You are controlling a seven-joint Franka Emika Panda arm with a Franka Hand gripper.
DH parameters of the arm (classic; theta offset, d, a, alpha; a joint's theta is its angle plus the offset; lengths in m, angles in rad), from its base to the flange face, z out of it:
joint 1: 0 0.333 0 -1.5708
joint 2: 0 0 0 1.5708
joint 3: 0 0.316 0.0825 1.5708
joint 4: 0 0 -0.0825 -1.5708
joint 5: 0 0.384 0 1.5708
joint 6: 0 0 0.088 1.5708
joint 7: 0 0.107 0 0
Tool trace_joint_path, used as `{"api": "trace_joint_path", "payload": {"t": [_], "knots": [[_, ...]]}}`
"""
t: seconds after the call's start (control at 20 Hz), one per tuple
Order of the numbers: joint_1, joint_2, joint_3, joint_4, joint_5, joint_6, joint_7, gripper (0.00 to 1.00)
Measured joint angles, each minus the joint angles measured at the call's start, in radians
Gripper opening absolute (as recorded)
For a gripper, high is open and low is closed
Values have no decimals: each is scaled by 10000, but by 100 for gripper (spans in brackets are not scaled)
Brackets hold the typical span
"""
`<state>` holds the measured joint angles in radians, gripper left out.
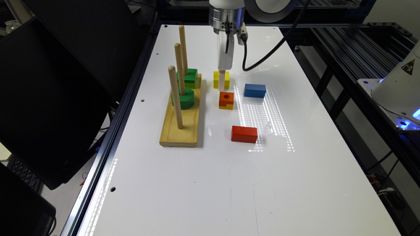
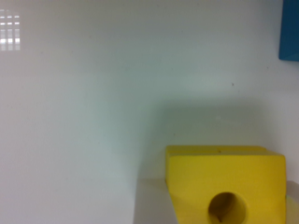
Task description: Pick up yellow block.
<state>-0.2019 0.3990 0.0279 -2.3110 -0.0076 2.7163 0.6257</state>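
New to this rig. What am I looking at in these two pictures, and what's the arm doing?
It is one robot arm working over a white table. The exterior view comes from a camera off the arm, looking down the table. The other picture comes from a camera on the arm's wrist, looking close at the surface.

In the exterior view, the white gripper hangs straight down at the small yellow wooden block with a round hole, the thing it is meant to pick up. The wrist view shows that same block close up. Whether it is gripped cannot be told.

Also on the table: an orange-topped block with a yellow base, a blue rectangular block, a red rectangular block, and a wooden base with three upright pegs carrying green pieces.
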Motion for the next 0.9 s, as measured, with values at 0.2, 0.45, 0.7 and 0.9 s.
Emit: {"api": "trace_joint_path", "payload": {"t": [0.2,0.45,0.7,0.9], "knots": [[0,0,0,0,0,0,0,0],[-1,-30,0,-2,0,-1,0,0],[-2,-182,1,-16,0,-75,0,0],[-2,-496,3,-31,0,-358,0,0]]}}
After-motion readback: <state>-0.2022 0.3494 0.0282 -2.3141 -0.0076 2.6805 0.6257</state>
